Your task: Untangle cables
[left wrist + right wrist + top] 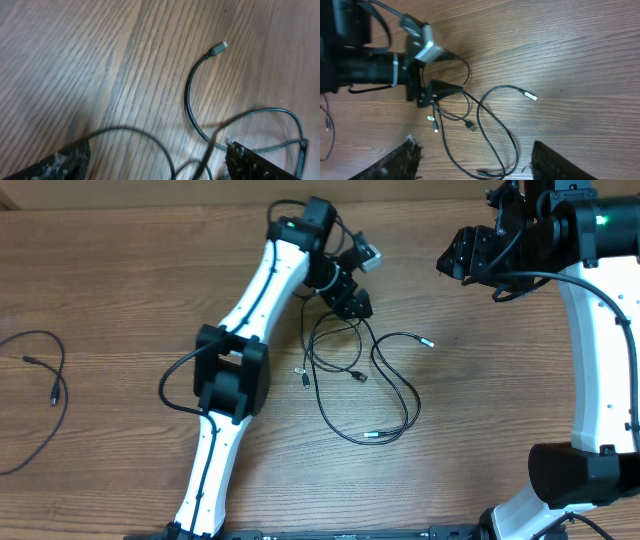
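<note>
Thin black cables (365, 385), silver-tipped, lie loosely looped on the counter (120, 260); left hand (157, 157) and right hand (475, 149) both spread apart

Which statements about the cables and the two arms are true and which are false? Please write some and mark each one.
1. The left tool is at the top end of the cable bundle. True.
2. The right tool holds a cable. False: it is open, empty and apart from the bundle.
3. One cable lies alone, far from the bundle, on the left arm's side. True.
4. Every plug tip is hidden under an arm. False: several are in plain view, for example one plug tip at the bundle's right side.
</note>
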### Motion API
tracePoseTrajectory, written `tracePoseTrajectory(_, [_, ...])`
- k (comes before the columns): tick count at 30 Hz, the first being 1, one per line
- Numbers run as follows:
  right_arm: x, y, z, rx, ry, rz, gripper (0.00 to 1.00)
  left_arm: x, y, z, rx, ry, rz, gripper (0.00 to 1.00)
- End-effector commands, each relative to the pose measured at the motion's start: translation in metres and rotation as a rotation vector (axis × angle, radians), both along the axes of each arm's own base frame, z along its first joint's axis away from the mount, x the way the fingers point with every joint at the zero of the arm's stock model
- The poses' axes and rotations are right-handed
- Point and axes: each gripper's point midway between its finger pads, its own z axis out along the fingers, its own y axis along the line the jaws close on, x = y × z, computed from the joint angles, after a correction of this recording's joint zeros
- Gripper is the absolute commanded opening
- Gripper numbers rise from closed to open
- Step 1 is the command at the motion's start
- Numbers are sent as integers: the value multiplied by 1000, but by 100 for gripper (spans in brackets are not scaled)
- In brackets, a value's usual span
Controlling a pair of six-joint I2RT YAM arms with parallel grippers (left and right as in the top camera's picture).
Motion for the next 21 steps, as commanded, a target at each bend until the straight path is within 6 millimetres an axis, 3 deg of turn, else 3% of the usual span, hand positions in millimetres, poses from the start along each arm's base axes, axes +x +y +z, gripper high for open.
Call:
tracePoseTrajectory(1, [3, -2, 5, -5, -23, 1, 70, -7, 9, 38, -70, -51, -70, 84])
tracePoseTrajectory(5, [3, -2, 5, -5, -23, 1, 71, -29, 5, 18, -37, -2, -154, 81])
tracePoseTrajectory(8, [3, -2, 5, -6, -20, 1, 71, -34, 9, -9, 40, 17, -162, 78])
tracePoseTrajectory(12, [3, -2, 5, -5, -23, 1, 71, -33, 6, -12, 37, 9, -164, 52])
tracePoseTrajectory(14, [3, -2, 5, -5, -22, 1, 71, -32, 6, -12, 40, 3, -164, 17])
tracePoseTrajectory(15, [3, -2, 5, -5, -22, 1, 71, -30, 8, -13, 58, -1, -152, 4])
tracePoseTrajectory(16, [3, -2, 5, -5, -22, 1, 71, -26, 12, -15, 94, 7, -109, 4])
tracePoseTrajectory(18, [3, -2, 5, -5, -20, 1, 71, -12, 28, -2, 209, 0, 28, 4])
tracePoseTrajectory(20, [2, 0, 5, 3, -19, 8, 71, 4, 37, 43, 246, -56, 179, 4])
tracePoseTrajectory(21, [2, 4, 6, 20, -19, 18, 71, 16, 44, 86, 240, -121, 310, 4])
